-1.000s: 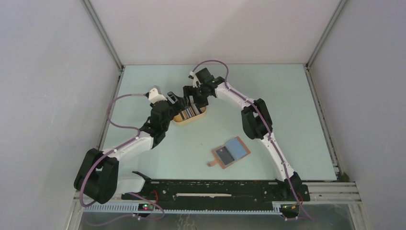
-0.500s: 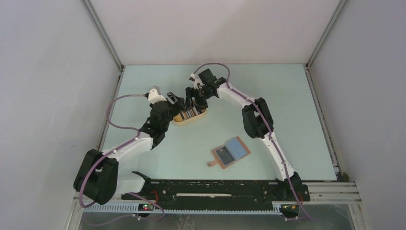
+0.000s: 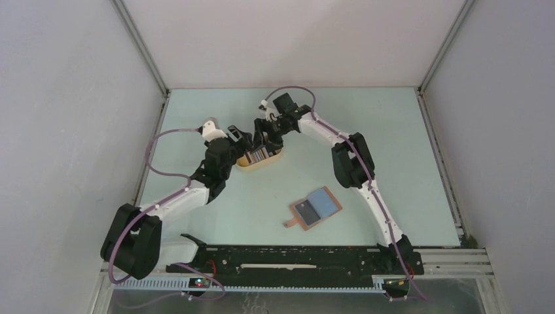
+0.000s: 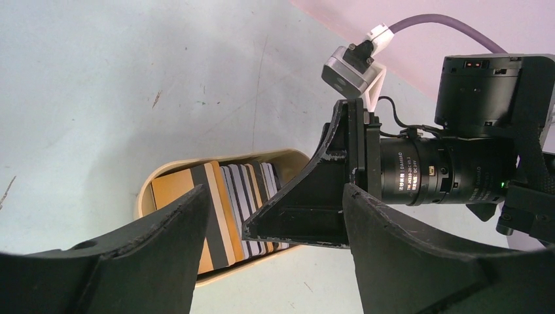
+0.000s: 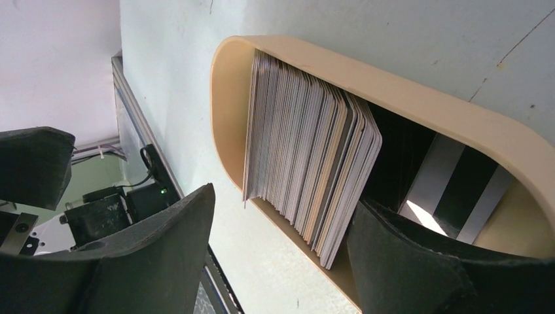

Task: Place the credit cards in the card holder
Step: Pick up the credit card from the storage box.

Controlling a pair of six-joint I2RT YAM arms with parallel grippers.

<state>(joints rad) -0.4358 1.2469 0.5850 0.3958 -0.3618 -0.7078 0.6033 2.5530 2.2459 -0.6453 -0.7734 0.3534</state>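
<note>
The credit cards stand on edge as a thick stack in an oval tan tray, also seen as striped cards in the left wrist view. My right gripper is open. One finger is inside the tray against the stack's end, the other outside the tray wall. My left gripper is open just over the tray's left end, beside the right gripper. The card holder lies open and flat in the near middle of the table, with a blue and a dark card on it.
The right arm's wrist camera and lens hang close in front of my left gripper. Side walls and metal rails enclose the pale green table. The arms' bases sit on the black bar at the near edge.
My right gripper has shifted slightly right and down at the tray, and its jaws have narrowed a little. The left arm, tray and card holder have not moved.
</note>
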